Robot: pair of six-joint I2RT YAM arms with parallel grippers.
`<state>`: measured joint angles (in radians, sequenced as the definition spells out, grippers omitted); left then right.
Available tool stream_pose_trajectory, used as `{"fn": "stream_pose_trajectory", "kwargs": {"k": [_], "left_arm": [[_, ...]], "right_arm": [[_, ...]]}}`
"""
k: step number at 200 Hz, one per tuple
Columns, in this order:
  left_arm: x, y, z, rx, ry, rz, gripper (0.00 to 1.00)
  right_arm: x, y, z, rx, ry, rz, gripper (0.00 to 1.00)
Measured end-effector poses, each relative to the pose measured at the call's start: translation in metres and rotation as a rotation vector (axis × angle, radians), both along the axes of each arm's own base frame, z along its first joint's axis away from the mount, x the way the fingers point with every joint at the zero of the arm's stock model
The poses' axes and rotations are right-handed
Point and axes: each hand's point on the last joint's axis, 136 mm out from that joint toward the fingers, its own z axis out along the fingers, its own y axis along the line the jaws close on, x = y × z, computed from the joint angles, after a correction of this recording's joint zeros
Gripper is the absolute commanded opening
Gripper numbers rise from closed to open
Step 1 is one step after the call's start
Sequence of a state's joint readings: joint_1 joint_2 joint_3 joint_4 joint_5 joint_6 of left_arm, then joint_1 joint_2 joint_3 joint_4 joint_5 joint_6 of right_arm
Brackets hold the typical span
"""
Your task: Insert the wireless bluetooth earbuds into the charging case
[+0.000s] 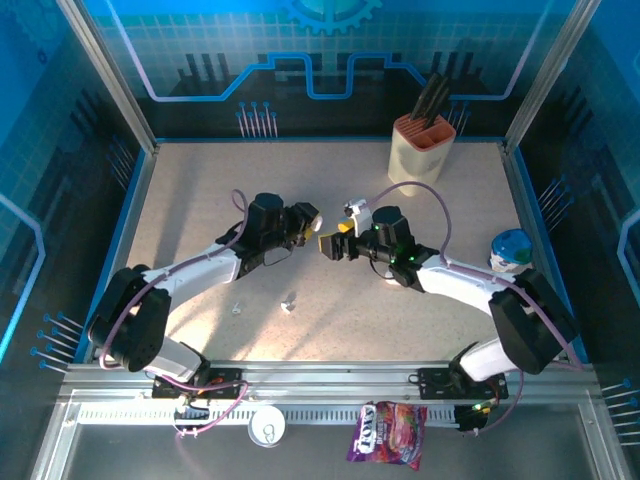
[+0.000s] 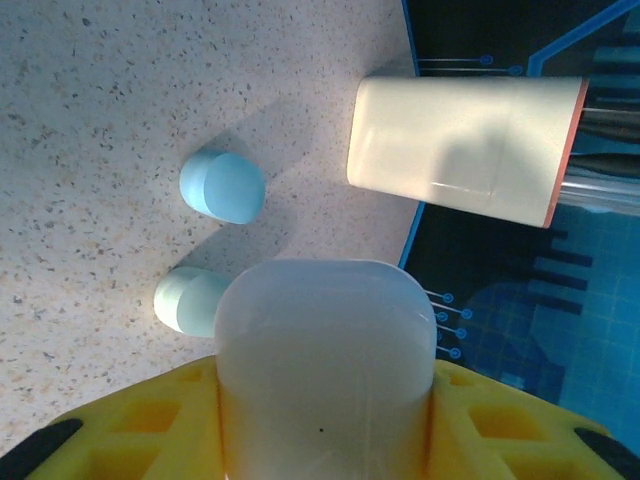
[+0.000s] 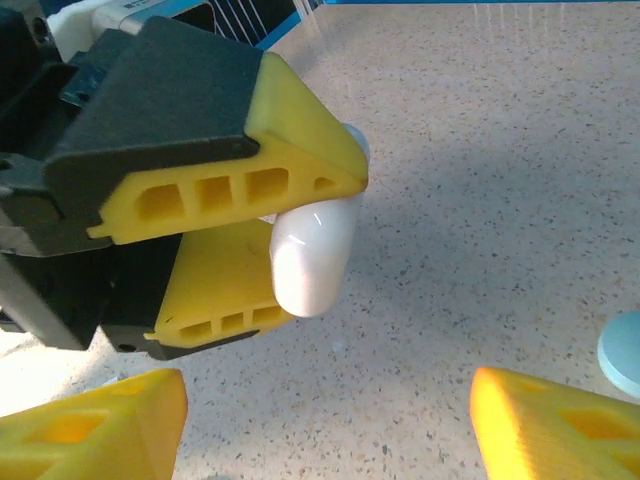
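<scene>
Presently the left gripper (image 3: 320, 235) has its jaws clamped on the white charging case (image 2: 325, 370), hiding its lower part. The right gripper (image 3: 330, 430) faces the case, jaws apart and empty, fingers (image 3: 100, 425) cut off at the frame edge. Two earbuds (image 1: 290, 302) lie on the surface (image 1: 200, 200) nearer the arm bases than the case, too small to make out.

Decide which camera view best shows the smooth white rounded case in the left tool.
The left wrist view: the smooth white rounded case sits large and close between the left tool's yellow fingers. The right wrist view shows it half hidden by that tool; the top view leaves it too small to judge.
</scene>
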<state>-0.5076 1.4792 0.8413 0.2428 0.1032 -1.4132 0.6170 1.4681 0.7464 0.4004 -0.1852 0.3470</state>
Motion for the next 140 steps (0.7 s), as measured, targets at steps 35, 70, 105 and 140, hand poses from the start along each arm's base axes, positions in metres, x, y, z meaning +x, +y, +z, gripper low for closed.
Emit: {"fn": "stream_pose_trajectory", "kwargs": {"k": [35,70,105,140], "left_arm": [[0.001,-0.001,0.002,-0.031,0.000,0.013,0.29],[-0.001,-0.002,0.001,-0.039,0.005,0.009,0.29],[-0.002,-0.003,0.002,-0.053,0.007,0.005,0.29],[-0.001,-0.003,0.004,-0.062,-0.003,0.000,0.31]], "right_arm": [[0.009,0.008,-0.005,0.015,-0.007,0.007,0.69],[0.020,0.021,0.005,0.052,-0.033,0.026,0.63],[0.025,0.028,0.011,0.065,-0.048,0.046,0.40],[0.028,0.032,0.008,0.061,-0.048,0.058,0.20]]}}
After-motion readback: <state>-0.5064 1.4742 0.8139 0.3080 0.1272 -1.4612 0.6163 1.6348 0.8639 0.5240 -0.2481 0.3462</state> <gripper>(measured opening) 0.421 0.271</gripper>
